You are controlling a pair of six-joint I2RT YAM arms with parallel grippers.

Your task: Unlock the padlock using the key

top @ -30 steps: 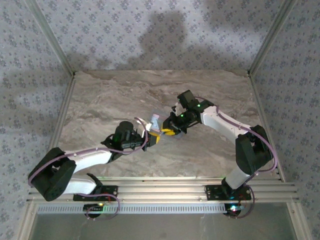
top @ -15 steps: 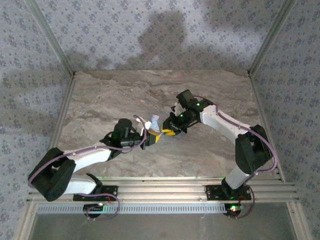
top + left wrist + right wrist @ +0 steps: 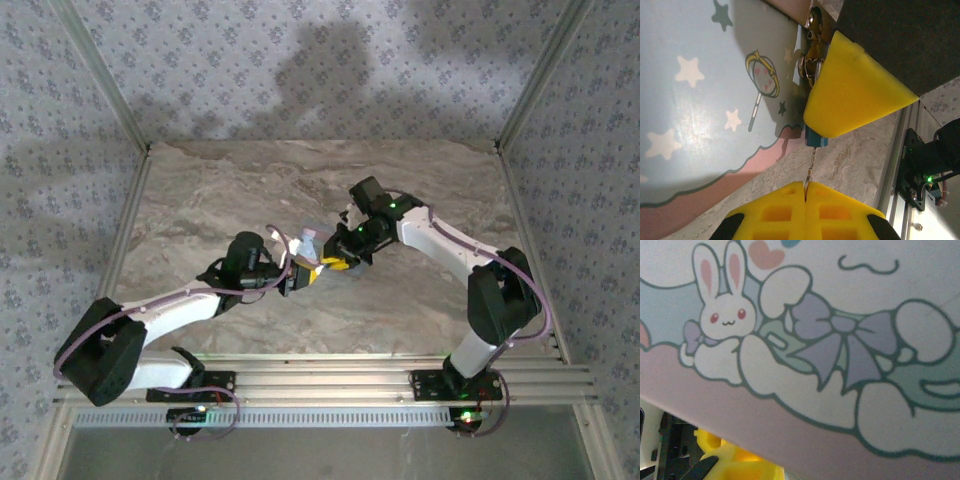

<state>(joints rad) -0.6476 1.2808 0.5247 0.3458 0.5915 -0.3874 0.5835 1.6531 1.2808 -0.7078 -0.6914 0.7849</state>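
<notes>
Clamped on the key (image 3: 812,161), left gripper (image 3: 805,189) got nudged forward; key tip seems seated in padlock (image 3: 817,139). Right gripper (image 3: 337,262) hold can't be told.

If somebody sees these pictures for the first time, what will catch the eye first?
From above, two arms meet at mid-table, left gripper and right gripper crowding a small tin. In the left wrist view, the left gripper's yellow pads pinch a thin key leading up to the little blue padlock beside the starry lid. The right wrist view brings the lid's white bunny and lilac bow very close.
</notes>
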